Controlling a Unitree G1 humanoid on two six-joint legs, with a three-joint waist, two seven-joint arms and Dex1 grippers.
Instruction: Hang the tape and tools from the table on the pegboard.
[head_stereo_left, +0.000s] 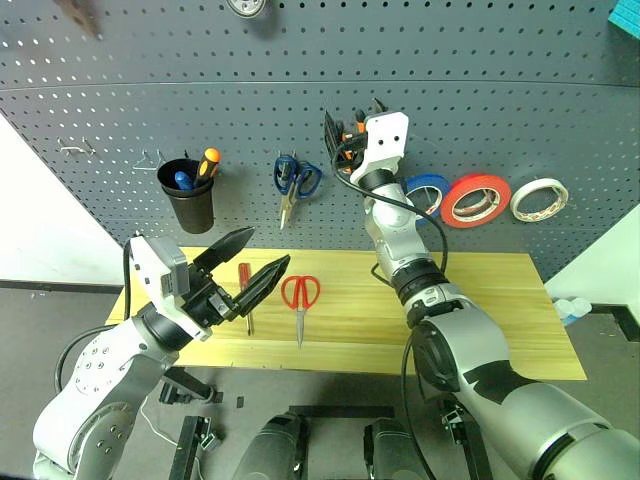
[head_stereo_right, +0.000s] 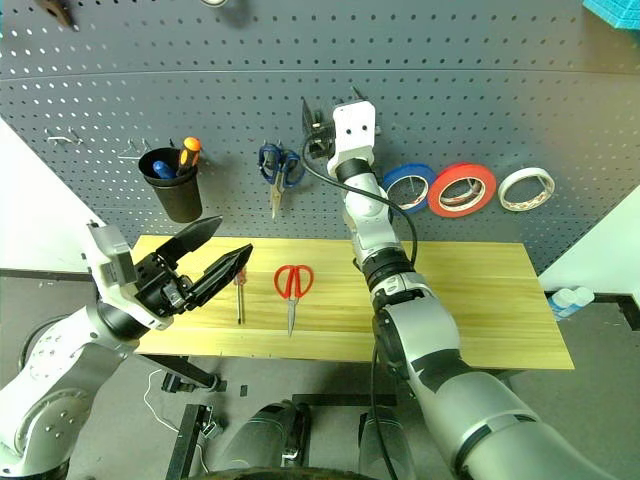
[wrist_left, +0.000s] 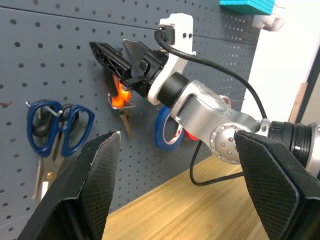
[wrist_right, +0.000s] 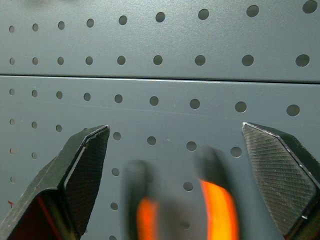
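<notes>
Pliers (wrist_left: 119, 96) with orange-and-black handles hang on the pegboard (head_stereo_left: 120, 90), sitting between the fingers of the right gripper (wrist_right: 187, 170), which are spread wide on either side of the handles; no clear contact with either pad. Right gripper is up at the board, between the blue scissors (head_stereo_left: 294, 180) and the blue tape roll (head_stereo_left: 428, 190).

Left gripper (head_stereo_left: 252, 262) hovers over the left part of the table (head_stereo_left: 480, 300), fingers spread wide, holding nothing.

Still on the table: one red-handled scissors (head_stereo_left: 300, 298) and one screwdriver (head_stereo_left: 245, 290) with a red handle, lying just beside each other, screwdriver partly under the left fingers.

On the board: three tape rolls in a row, blue, then red tape roll (head_stereo_left: 476, 200), then white roll (head_stereo_left: 540, 199). One black cup (head_stereo_left: 187, 195) hangs left of the blue scissors, with an orange-handled and a blue-handled tool inside. Two scissors in all, one screwdriver on the table, one pliers.
</notes>
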